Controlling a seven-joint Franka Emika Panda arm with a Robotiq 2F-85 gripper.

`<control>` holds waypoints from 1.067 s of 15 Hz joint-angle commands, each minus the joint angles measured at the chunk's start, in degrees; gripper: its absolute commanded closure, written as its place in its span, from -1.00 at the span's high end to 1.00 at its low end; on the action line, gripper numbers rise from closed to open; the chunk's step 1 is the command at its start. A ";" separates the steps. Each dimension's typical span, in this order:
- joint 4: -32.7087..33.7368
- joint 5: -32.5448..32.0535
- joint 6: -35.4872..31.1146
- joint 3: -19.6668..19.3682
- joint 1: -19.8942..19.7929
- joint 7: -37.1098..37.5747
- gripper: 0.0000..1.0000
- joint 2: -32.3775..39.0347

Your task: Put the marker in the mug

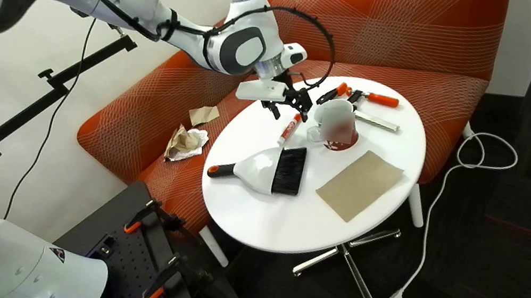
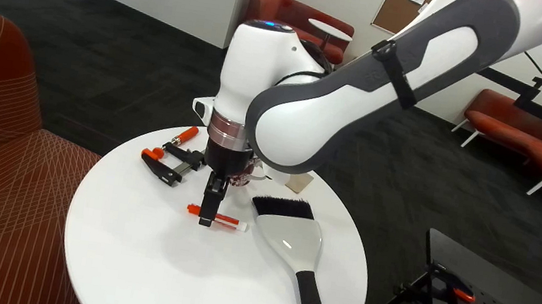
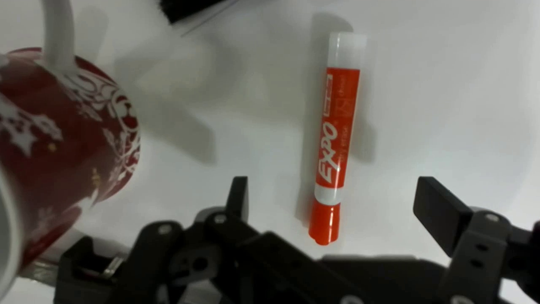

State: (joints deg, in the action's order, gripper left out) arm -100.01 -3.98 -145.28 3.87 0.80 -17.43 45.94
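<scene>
The marker is red and white with EXPO lettering. It lies flat on the white round table and shows in both exterior views [image 1: 288,132] [image 2: 229,221] and the wrist view [image 3: 337,131]. The mug is whitish and dark red with a handle. It stands upright beside the marker in an exterior view [image 1: 338,129], is partly hidden by the arm in an exterior view [image 2: 242,175], and fills the left of the wrist view [image 3: 63,139]. My gripper [image 3: 332,190] is open and empty above the marker, whose red cap end lies between the fingers; it shows in an exterior view [image 1: 291,115].
On the table [image 1: 253,222] lie a hand brush [image 1: 262,170] with black bristles, a tan flat sheet [image 1: 360,186] and an orange-handled clamp [image 1: 379,99] close behind the mug. A red bench [image 1: 397,36] borders the table. Crumpled paper [image 1: 186,142] lies on the bench.
</scene>
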 commanded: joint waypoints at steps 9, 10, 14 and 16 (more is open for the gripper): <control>3.96 -0.79 1.99 0.13 -0.26 0.91 0.02 3.12; 4.03 -0.79 1.98 0.09 -0.26 0.96 -0.14 3.18; 4.14 -0.71 1.84 0.10 -0.29 1.08 -0.76 3.03; 2.77 -0.60 1.25 0.10 -0.02 1.73 -0.97 1.52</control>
State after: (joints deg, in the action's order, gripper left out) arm -97.16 -3.98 -145.25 3.78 0.65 -17.43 48.76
